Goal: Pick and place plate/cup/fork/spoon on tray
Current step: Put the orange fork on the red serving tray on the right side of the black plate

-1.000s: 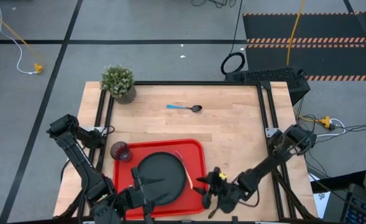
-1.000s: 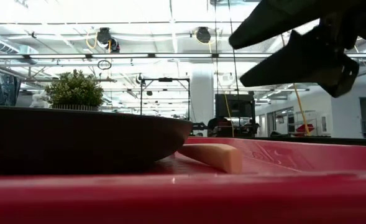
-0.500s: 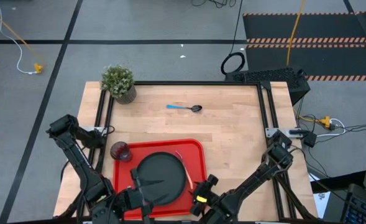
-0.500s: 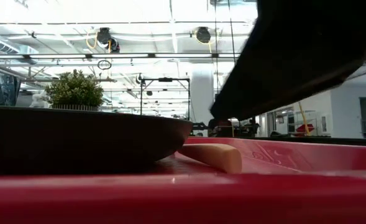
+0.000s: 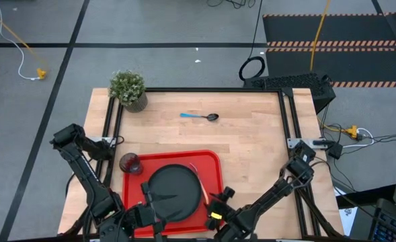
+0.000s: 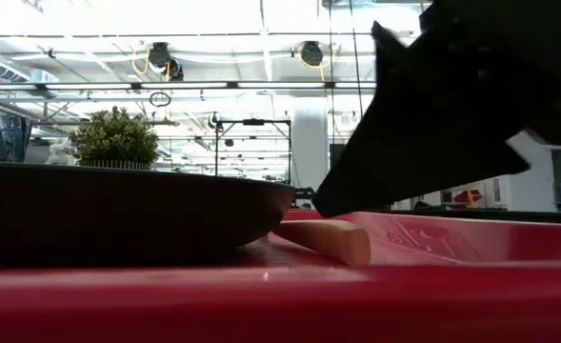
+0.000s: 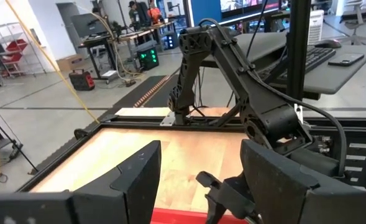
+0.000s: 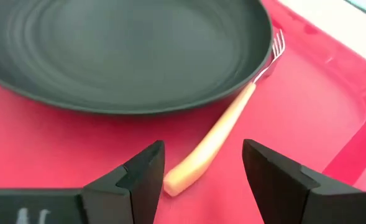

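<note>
Wood table, near edge: right gripper point(image 8: 201, 180) jaws apart, hovering over near end of fork point(image 8: 223, 127). Handle axis running away from jaws, alongside plate point(image 8: 120, 53) on tray point(image 8: 40, 155). Left gripper point(image 7: 198, 186) parked near-left, jaws apart. Spoon point(image 5: 201, 116) far, mid-table.

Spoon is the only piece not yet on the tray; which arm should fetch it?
Probably right: the spoon lies slightly right of centre, and the right gripper is open and empty. The left gripper hovers over the plate.
</note>
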`<move>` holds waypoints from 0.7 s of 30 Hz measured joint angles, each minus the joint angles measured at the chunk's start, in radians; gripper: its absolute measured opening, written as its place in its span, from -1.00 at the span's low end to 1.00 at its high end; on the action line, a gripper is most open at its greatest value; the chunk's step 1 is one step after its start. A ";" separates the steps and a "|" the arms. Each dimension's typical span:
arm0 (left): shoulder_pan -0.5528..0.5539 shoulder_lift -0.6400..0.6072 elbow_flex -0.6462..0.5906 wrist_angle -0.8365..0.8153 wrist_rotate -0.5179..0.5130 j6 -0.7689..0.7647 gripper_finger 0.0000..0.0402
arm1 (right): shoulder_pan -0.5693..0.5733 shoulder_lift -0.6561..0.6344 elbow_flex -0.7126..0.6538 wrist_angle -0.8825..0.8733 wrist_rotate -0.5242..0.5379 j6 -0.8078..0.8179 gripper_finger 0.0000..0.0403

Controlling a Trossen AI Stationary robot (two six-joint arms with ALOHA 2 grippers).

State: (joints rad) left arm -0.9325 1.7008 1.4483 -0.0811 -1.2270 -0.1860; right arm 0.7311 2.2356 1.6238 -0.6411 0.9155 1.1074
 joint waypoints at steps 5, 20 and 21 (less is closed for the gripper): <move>0.000 0.000 0.000 0.000 0.000 0.000 0.11 | -0.040 0.000 0.000 0.001 -0.054 0.046 0.03; -0.009 0.000 0.000 0.002 0.000 0.002 0.11 | -0.133 -0.003 0.001 -0.082 -0.255 0.256 -0.68; -0.011 0.000 0.000 0.002 0.000 0.003 0.11 | -0.133 -0.003 0.001 -0.083 -0.255 0.266 -0.79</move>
State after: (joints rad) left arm -0.9432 1.7009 1.4483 -0.0793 -1.2274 -0.1830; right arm 0.5976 2.2322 1.6245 -0.7242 0.6601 1.3732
